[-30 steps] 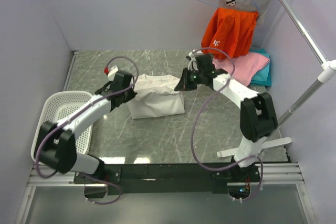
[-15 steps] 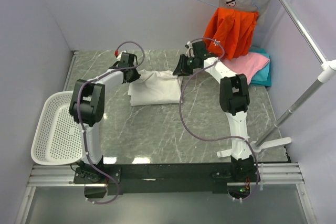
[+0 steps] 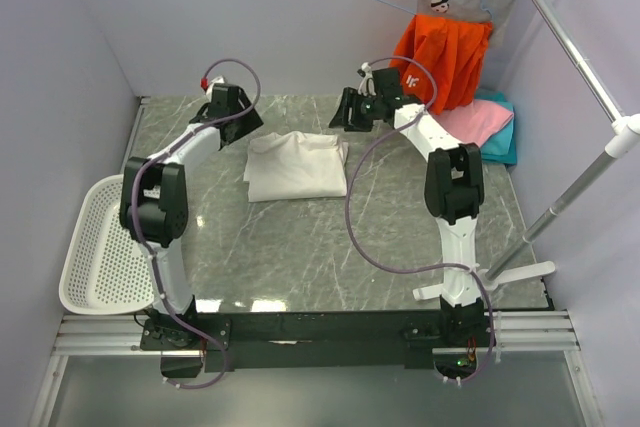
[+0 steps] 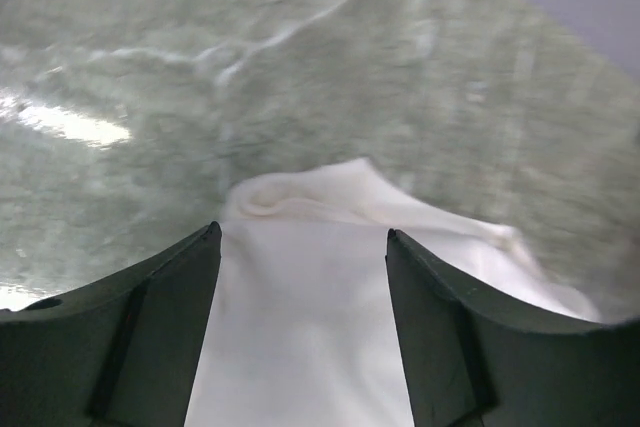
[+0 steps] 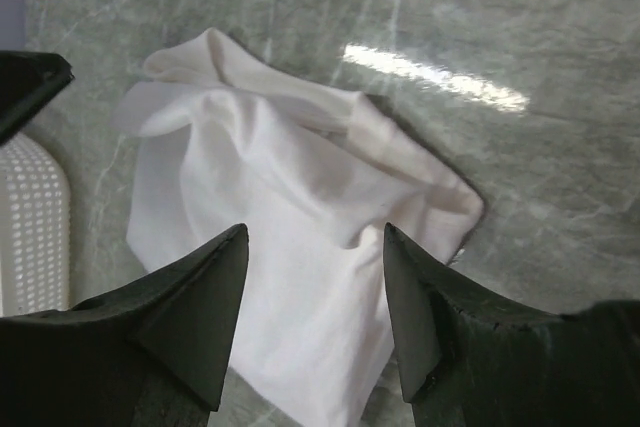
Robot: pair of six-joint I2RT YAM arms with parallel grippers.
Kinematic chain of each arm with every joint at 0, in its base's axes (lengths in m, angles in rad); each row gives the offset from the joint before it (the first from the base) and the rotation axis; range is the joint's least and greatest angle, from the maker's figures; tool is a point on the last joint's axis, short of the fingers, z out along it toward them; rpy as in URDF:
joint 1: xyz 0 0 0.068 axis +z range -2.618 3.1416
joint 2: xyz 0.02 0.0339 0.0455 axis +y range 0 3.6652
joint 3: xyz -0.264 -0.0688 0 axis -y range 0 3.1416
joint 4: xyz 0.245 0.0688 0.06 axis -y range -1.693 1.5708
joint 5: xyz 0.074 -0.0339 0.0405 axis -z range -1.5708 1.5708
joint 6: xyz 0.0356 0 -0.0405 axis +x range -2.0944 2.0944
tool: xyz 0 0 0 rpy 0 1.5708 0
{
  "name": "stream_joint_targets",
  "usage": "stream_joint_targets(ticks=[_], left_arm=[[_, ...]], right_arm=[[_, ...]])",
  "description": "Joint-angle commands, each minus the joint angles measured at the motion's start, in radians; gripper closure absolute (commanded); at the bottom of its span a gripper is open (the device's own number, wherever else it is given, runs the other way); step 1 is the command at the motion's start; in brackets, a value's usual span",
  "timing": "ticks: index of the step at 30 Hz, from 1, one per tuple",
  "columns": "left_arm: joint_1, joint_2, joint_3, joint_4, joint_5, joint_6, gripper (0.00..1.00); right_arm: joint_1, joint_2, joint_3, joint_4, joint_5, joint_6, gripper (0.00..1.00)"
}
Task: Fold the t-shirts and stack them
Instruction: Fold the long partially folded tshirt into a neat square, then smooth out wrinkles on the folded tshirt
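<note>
White shirt (image 3: 296, 165) lies folded in a rough rectangle mid-way across the table (image 3: 260, 247). Its far edge is lumpy, w/ a rolled bit at one corner. L gripper (image 4: 300, 237) hovers near the far-left corner, jaws wide, nothing in them. R gripper (image 5: 315, 232) hovers near the far-right corner, also wide & empty. Pink shirt (image 3: 478, 122) sits on teal shirt (image 3: 503, 142) at far R, well apart. Cloth looks light, soft, floppy, so it prob sags & unfolds if lifted by one point. Tabletop looks slick, so the shirt may slide. Best hold, IMO: pinch all layers at 2 corners of one edge, one per arm, lift together.
</note>
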Motion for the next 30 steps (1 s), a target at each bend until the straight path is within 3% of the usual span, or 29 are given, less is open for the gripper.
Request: stream_joint_targets(ticks=[1, 9, 14, 22, 30], left_arm=[[-0.006, -0.113, -0.031, 0.063, 0.157, 0.001, 0.28], [-0.011, -0.067, -0.074, 0.124, 0.463, -0.034, 0.31], [-0.011, 0.008, -0.076, 0.135, 0.545, -0.031, 0.32], [-0.011, 0.079, -0.018, 0.121, 0.576, 0.006, 0.32], [-0.009, 0.065, 0.03, 0.089, 0.452, 0.076, 0.33]], right_arm=[[0.054, -0.058, 0.027, -0.039, -0.077, -0.041, 0.37], [0.091, 0.002, 0.025, -0.027, -0.147, -0.008, 0.37], [0.091, 0.082, 0.1, -0.045, -0.155, 0.011, 0.37], [0.086, 0.18, 0.197, -0.062, -0.132, 0.014, 0.36], [0.065, 0.226, 0.226, -0.057, -0.106, 0.008, 0.35]])
